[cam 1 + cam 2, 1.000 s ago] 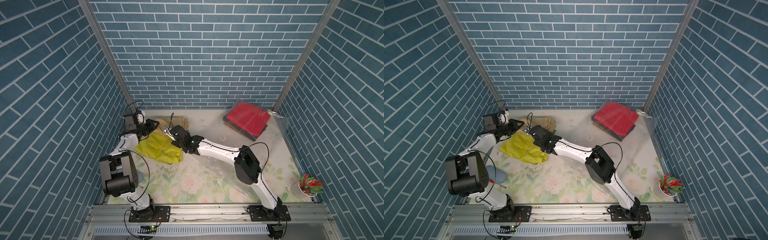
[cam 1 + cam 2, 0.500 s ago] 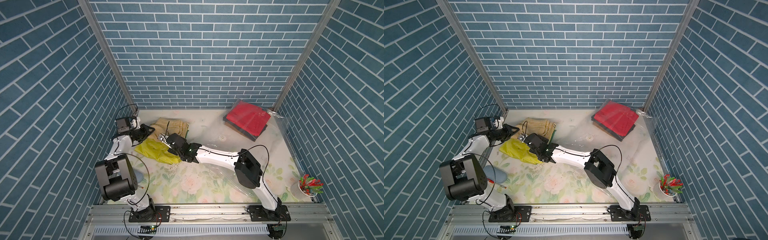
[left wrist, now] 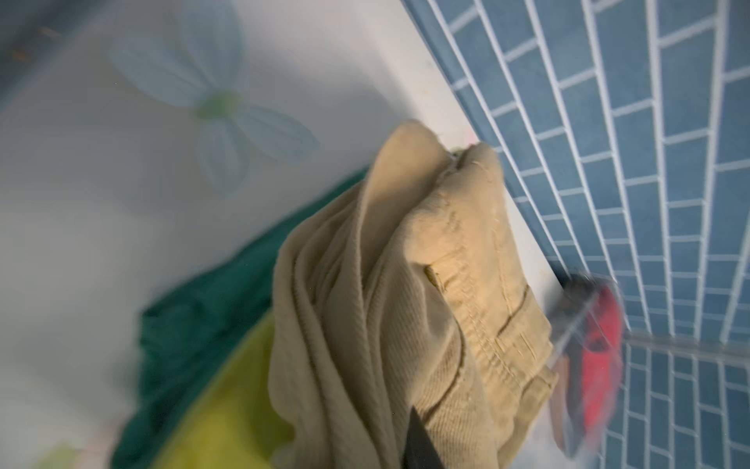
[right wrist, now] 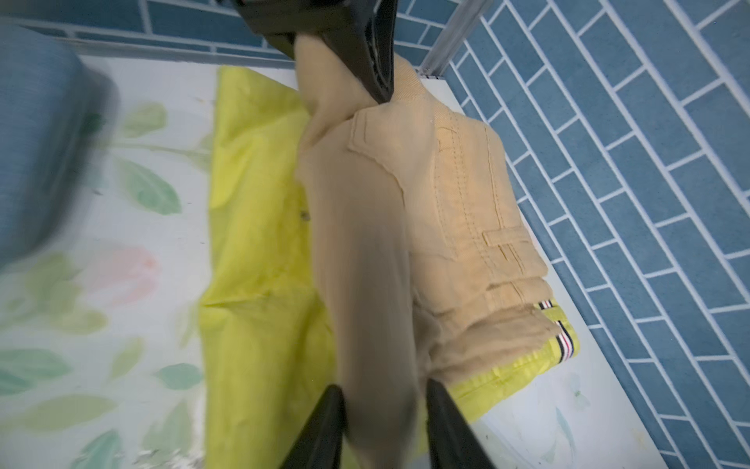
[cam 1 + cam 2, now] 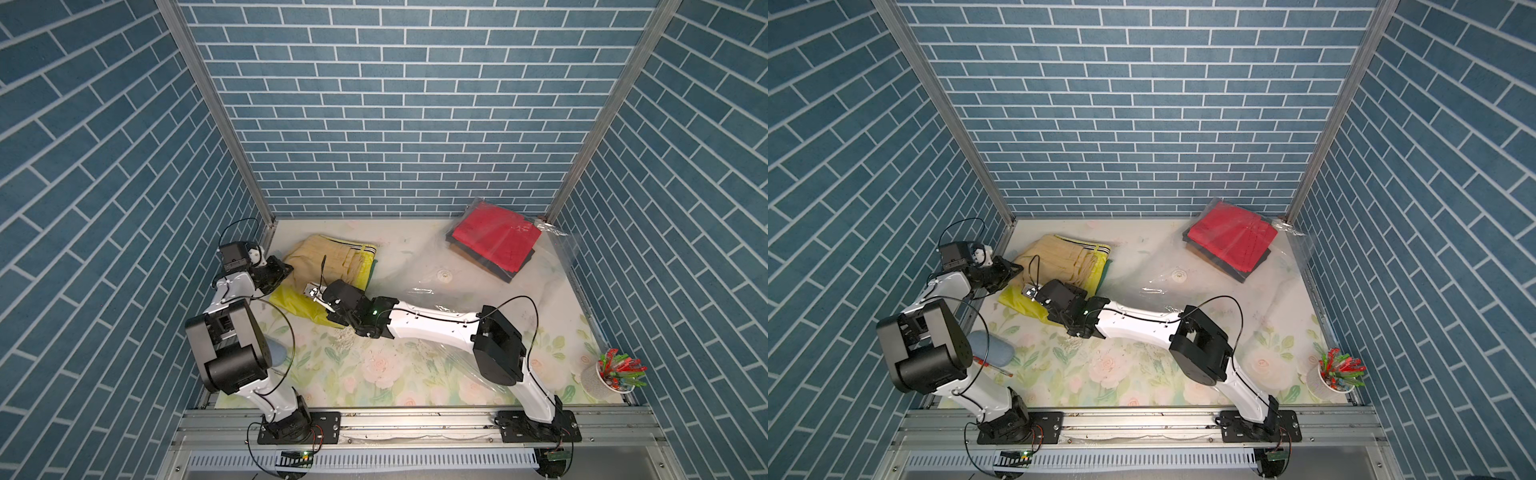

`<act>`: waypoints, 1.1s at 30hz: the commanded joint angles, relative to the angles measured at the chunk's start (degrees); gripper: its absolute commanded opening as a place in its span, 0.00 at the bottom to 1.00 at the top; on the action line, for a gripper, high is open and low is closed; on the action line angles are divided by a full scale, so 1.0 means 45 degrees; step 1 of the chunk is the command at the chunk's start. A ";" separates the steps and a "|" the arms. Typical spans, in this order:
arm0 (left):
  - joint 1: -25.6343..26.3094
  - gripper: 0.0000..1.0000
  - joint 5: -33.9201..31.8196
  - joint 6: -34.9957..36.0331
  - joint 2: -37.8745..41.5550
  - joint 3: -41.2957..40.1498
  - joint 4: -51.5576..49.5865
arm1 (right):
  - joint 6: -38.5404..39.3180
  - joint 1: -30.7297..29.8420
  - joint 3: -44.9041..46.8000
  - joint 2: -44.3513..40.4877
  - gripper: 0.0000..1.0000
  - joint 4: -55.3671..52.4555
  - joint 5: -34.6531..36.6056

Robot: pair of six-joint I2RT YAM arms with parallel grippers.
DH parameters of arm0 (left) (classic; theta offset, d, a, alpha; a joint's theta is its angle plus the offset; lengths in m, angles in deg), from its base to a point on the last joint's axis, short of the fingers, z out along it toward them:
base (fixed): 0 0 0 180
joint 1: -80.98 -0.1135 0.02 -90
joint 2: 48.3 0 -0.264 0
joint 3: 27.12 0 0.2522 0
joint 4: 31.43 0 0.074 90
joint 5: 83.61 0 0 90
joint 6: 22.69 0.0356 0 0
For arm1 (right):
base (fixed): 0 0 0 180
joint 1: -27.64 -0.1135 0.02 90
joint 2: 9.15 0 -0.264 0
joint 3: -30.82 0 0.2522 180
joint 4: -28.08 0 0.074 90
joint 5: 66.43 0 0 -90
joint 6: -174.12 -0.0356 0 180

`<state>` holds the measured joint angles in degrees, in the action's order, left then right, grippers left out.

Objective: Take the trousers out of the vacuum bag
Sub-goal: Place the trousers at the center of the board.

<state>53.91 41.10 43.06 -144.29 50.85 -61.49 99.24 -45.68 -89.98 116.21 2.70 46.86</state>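
- We saw the left gripper clenched on one end of the beige trousers.
- The right gripper stood half released — the beige cloth lay between its jaws.
- Beyond both jaws, the vacuum bag kept the red trousers.

Ribbed matt cloth beige trousers; glossy crinkly plastic vacuum bag.

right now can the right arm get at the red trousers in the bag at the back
Probably not yet: the right gripper straddles the beige trousers across the table, and the red trousers lie under the vacuum bag plastic.
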 commanded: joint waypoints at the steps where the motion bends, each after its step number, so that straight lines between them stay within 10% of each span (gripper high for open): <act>1: -0.0527 0.24 -0.1827 -0.0156 0.0035 0.0199 0.1397 | -0.0549 -0.0133 0.0351 -0.1200 0.50 -0.0422 -0.0568; 19: -0.0586 0.87 -0.0870 -0.0154 0.0350 -0.0205 0.1094 | -0.5962 0.2181 0.4927 -0.4456 0.60 0.2619 -0.4445; 33: -0.0586 0.83 -0.0694 0.0019 0.0435 -0.0732 0.0876 | -1.1028 0.4466 0.0888 -0.0890 0.55 0.2705 -0.7383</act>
<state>51.26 36.67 42.58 -143.11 48.25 -56.53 55.43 -25.88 -81.11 107.20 15.88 16.54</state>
